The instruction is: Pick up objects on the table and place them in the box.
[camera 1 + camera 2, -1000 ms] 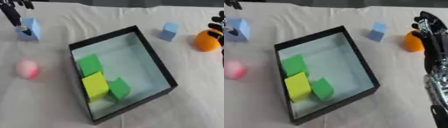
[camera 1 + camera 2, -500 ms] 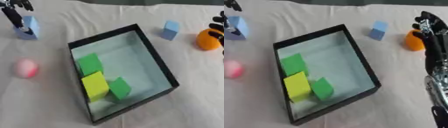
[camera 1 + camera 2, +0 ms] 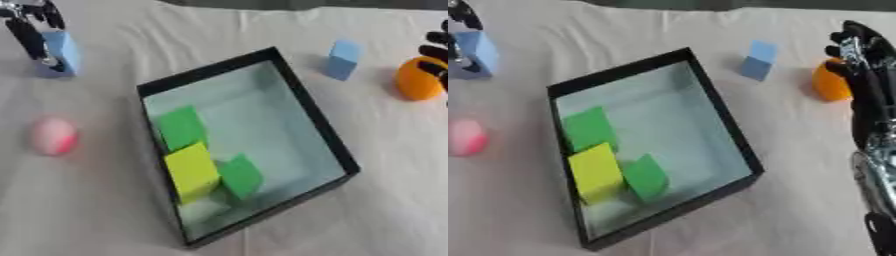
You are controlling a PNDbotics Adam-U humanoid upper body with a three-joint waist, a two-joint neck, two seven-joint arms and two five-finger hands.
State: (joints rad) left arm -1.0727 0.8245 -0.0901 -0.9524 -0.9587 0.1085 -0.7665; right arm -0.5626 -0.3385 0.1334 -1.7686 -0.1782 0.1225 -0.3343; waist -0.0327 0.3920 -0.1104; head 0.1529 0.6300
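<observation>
A black-walled box [image 3: 308,109] with a pale floor lies askew mid-table; two green blocks [image 3: 183,127] [image 3: 241,175] and a yellow block [image 3: 192,170] lie inside it. At the far left stands a light blue block [image 3: 66,50]; my left hand [image 3: 29,33] reaches down onto it, one long finger on its left face and others over its top. A second blue block [image 3: 756,60] sits at the far right. Beside it is an orange ball [image 3: 829,81], with my right hand [image 3: 867,67] standing open against its right side, fingers straight.
A pink ball [image 3: 54,136] lies on the white cloth left of the box. My right forearm [image 3: 875,170] runs down the right edge of the right eye view. Bare cloth stretches along the near side of the table.
The whole picture has slid up a little, so the camera moved. My left hand has moved down; my right hand and all objects hold their places.
</observation>
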